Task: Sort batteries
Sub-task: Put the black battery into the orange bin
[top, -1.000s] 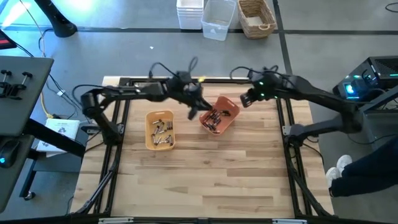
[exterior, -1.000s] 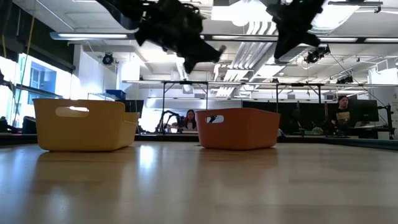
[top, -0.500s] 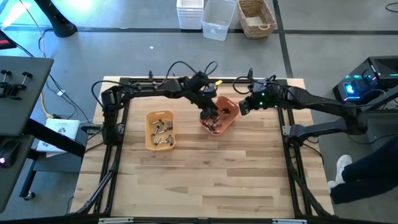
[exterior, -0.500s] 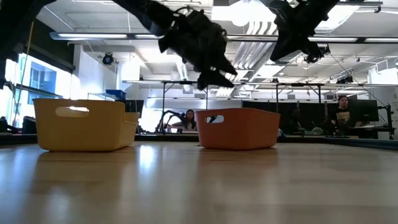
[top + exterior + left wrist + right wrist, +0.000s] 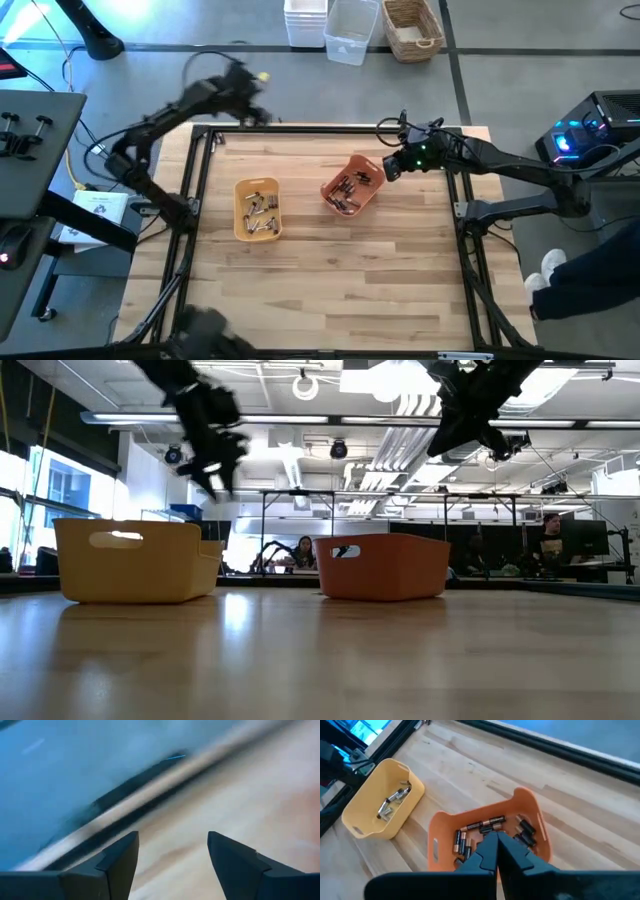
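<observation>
The left gripper [image 5: 247,88] has swung away from the orange tray [image 5: 368,196] and now hangs over the far left edge of the surface [image 5: 330,290], well apart from both trays; a second ago it was at the near left side of that tray, and half a second ago it was dipping right over it. Its jaws, which were nearly together then, now stand wide apart, and the left wrist view shows only wood and the dark frame rail between the two fingers [image 5: 117,862], with nothing held. That reads as a battery dropped into the orange tray and the arm pulling back, though the drop itself cannot be seen here. Most of the batteries [image 5: 485,825] lie in two lots: a darker, copper-banded heap in the orange tray at the middle of the surface, and a smaller silvery group [image 5: 260,212] in the yellow tray [image 5: 240,225] to its left. A few loose cells show on the bare wood at the far left corner in the high view. The right gripper [image 5: 390,170] has hardly moved; it hovers just beside the far right corner of the orange tray, jaws pressed together and empty, as its own wrist view shows. With the left gripper free, the sort appears ready for the next pick, or close to done.
</observation>
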{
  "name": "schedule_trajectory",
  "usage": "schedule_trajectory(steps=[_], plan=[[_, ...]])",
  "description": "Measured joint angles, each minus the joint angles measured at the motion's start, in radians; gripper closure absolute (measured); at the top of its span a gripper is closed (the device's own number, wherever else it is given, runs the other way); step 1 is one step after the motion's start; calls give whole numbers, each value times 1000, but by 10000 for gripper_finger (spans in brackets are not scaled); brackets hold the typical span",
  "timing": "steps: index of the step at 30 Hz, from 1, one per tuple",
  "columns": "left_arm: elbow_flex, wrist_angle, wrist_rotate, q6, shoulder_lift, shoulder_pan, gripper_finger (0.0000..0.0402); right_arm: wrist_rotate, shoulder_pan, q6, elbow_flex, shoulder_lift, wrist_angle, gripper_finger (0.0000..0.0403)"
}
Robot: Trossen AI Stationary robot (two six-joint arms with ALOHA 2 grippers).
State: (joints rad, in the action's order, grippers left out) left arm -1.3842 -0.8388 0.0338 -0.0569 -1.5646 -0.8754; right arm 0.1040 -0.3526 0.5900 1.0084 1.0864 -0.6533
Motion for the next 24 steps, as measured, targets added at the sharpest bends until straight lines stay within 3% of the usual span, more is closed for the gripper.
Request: schedule_trajectory(steps=[3,7,11,15,19,24], plan=[[127,27,91,-85,28,-165,179,0,-14,-17,0,11,37,403],[261,124,98,-187,-30,-286,189,-7,-29,-30,0,41,121,403],[268,251,194,-273,-110,-261,197,-43,-37,-32,0,80,188,403],[248,270,325,-351,-191,-247,205,-104,-40,-34,0,117,210,403],[218,174,334,-433,-228,-235,215,-117,-40,-56,0,138,198,403],[218,48,324,-576,-185,-216,225,-102,-49,-86,0,139,195,403]])
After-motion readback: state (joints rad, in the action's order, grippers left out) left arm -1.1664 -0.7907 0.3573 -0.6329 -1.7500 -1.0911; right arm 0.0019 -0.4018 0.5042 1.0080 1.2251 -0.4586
